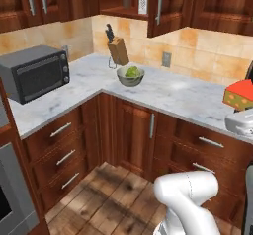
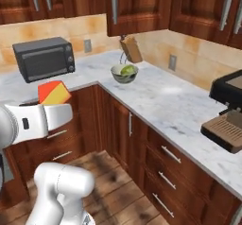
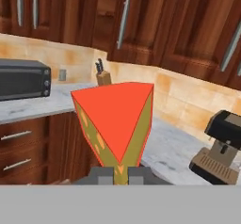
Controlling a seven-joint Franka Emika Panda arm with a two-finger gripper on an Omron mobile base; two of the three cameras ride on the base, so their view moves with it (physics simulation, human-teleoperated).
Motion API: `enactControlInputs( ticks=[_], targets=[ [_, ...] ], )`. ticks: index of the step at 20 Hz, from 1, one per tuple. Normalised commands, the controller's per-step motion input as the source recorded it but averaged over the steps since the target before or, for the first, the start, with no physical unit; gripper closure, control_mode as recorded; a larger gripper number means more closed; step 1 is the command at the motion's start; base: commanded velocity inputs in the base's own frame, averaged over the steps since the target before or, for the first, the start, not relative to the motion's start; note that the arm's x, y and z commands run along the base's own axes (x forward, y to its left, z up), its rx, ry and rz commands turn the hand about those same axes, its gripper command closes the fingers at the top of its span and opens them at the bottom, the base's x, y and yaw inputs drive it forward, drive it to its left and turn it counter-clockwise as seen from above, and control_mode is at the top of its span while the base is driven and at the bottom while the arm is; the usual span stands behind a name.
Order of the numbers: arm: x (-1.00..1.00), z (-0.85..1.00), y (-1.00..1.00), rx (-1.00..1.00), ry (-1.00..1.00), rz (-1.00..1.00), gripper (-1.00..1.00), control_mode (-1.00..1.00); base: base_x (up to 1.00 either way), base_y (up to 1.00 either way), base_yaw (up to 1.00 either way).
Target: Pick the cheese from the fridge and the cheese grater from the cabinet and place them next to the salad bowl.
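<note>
Bare counter (image 1: 168, 93) beside salad bowl (image 1: 130, 75); knife block (image 1: 117, 50) crowds behind.

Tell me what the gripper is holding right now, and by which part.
The gripper holds the cheese, pinched at the wedge's narrow pointed tip between its two fingers, with the red rind side facing the hand camera.

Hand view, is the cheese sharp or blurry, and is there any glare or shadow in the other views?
Hand view: the cheese looms large, edges fairly crisp, flat colour, no glare. Left base view: soft and low-resolution, a faint shadow under the bowl. Right base view: even lighting, a pale sheen on the counter.
</note>
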Motion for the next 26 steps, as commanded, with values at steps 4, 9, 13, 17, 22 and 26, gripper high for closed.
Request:
enactControlInputs(
  ticks=[4,9,13,17,22,26],
  targets=[
    [0.0,0.0,0.0,0.0,0.0,0.0,1.0,1.0,0.1,0.86,-0.4],
    [0.0,0.0,0.0,0.0,0.0,0.0,1.0,1.0,0.46,0.56,0.05],
    [0.0,0.0,0.0,0.0,0.0,0.0,1.0,1.0,0.72,-0.08,0.27],
    [0.0,0.0,0.0,0.0,0.0,0.0,1.0,1.0,1.0,-0.41,0.23],
    [0.0,0.0,0.0,0.0,0.0,0.0,1.0,1.0,0.88,-0.03,0.24],
    [0.0,0.0,0.0,0.0,0.0,0.0,1.0,1.0,-0.92,0.72,0.07]
  ],
)
